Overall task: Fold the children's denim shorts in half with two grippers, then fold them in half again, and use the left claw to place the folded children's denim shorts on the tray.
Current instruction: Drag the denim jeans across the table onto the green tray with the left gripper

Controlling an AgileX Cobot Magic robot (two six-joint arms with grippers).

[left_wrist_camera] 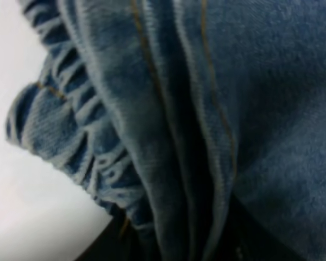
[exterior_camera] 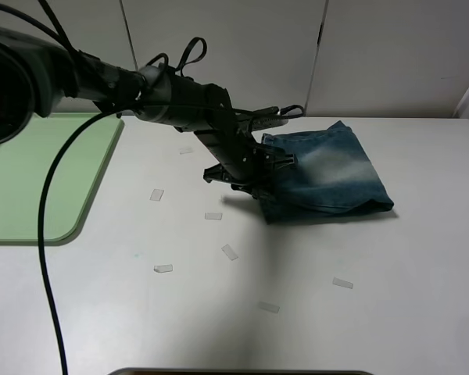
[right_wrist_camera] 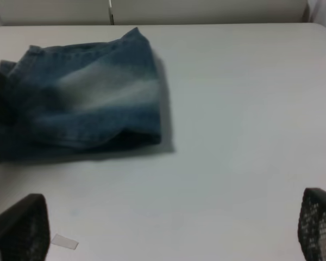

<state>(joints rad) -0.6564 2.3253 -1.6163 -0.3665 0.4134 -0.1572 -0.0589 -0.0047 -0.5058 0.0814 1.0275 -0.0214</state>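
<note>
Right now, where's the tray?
In the exterior high view, the tray lies at the table's far left edge, well left of the shorts.

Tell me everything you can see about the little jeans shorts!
The children's denim shorts are faded blue-green denim with a whitish worn patch on top. They lie folded into a small, thick bundle on the white table, apart from the green tray. The gathered elastic waistband bunches at the edge where the left gripper meets them. Nothing else touches them.

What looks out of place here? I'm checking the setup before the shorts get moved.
Small clear tape scraps lie scattered on the table. The folded shorts look tidy, the left gripper at their edge.
</note>
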